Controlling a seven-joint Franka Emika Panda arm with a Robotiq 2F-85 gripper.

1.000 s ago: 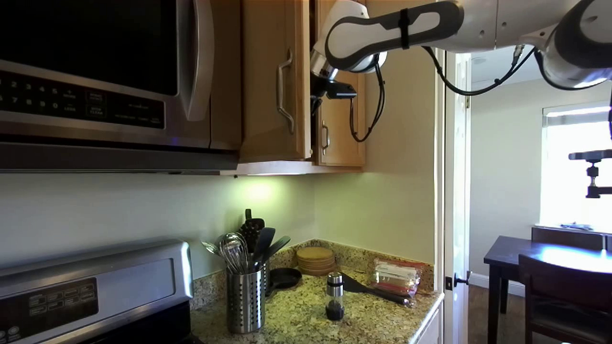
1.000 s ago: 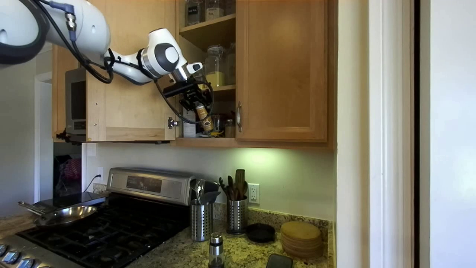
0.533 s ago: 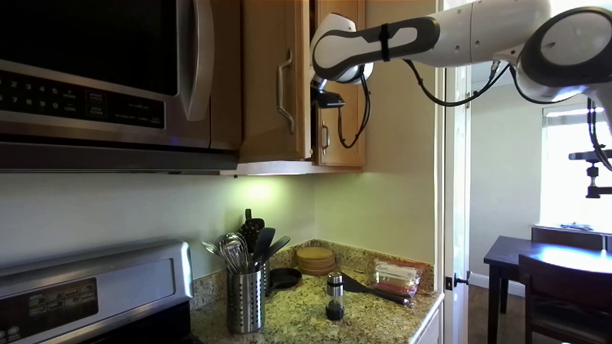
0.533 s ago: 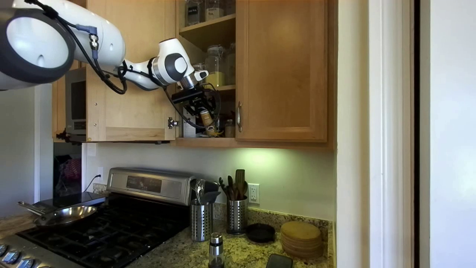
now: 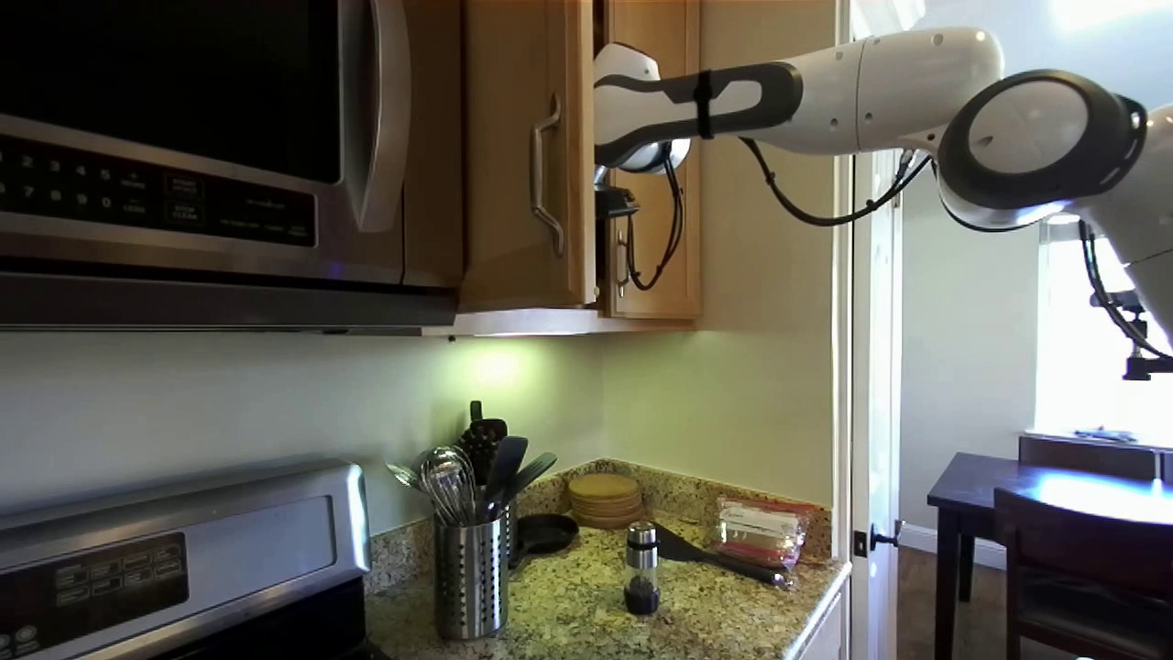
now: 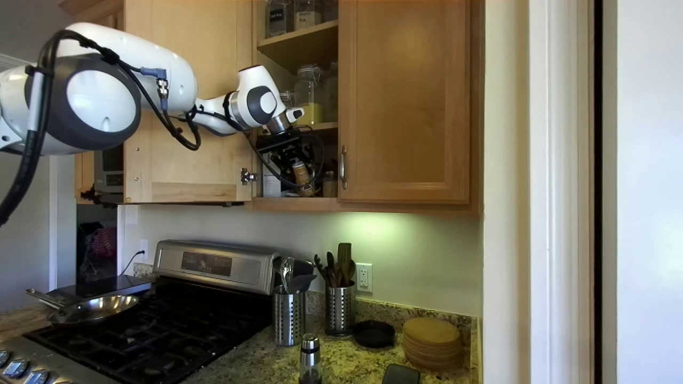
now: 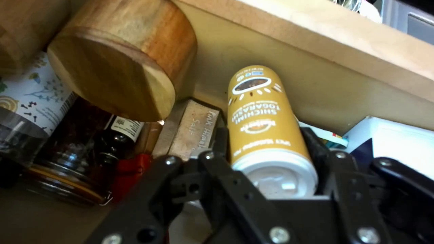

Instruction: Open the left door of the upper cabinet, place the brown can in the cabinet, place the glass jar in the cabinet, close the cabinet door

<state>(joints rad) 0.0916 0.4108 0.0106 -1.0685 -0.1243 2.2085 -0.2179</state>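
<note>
Evidently, your tool point(image 7: 266, 141) is grasping the brown can point(image 7: 261, 117) near its top, probably leaving its base free for landing; the open left door point(image 6: 184, 172) is giving access.

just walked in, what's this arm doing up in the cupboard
A robot arm has its gripper closed on a brown can of shichimi togarashi, held tilted, low inside the upper cabinet. Whether the can has touched down is unclear. The cabinet's left door stands wide open. The glass jar stands upright on the granite counter, so putting it away and closing the door seem to be left.
</note>
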